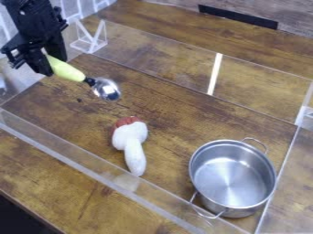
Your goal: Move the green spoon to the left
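Observation:
The green spoon [68, 69] has a yellow-green handle and a shiny steel bowl. It slants down to the right at the left end of the wooden table. My gripper [47, 62], black and pointing downward, is shut on the handle's upper end. The steel bowl hangs low over the wood; I cannot tell whether it touches. The fingertips are partly hidden behind the handle.
A toy mushroom with a white stem and a red cap [130, 144] lies mid-table. A round steel pot [232, 176] stands at the front right. Clear acrylic walls [218, 73] fence the work area. A white wire rack [86, 37] stands at the back left.

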Motion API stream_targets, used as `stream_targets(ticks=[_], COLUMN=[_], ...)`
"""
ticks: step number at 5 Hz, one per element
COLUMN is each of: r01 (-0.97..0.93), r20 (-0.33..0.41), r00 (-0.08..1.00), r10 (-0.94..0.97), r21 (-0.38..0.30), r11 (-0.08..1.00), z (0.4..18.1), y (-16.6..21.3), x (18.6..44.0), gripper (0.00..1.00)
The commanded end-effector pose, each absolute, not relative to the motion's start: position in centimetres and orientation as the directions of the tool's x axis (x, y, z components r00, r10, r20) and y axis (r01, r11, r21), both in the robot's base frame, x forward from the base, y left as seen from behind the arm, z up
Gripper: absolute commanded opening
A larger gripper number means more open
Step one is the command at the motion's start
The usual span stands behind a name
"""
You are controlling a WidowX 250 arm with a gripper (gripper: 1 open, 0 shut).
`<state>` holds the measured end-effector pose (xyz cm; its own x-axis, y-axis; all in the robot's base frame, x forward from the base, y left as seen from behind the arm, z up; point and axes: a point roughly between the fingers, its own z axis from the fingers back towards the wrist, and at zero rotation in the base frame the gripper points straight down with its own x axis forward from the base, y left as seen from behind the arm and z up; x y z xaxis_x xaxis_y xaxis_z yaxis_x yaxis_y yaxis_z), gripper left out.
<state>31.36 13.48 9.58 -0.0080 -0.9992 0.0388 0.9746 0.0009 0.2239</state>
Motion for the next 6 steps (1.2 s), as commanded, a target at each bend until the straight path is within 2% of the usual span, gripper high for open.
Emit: stream_targets(ticks=[1, 4, 6], r01=[0.963, 0.953, 0.944], r20=[0.033, 0.033, 0.044], r00=[-0.048, -0.179, -0.237], r10=[-0.998, -0.983, -0.970], r21=[0.267, 0.252, 0.246], r11=[-0.038, -0.165, -0.220], z=[10.0, 9.6, 11.9], y=[14.0, 12.5, 12.3], x=[31.3, 32.2, 33.7], gripper=[0.00, 0.00, 0.00])
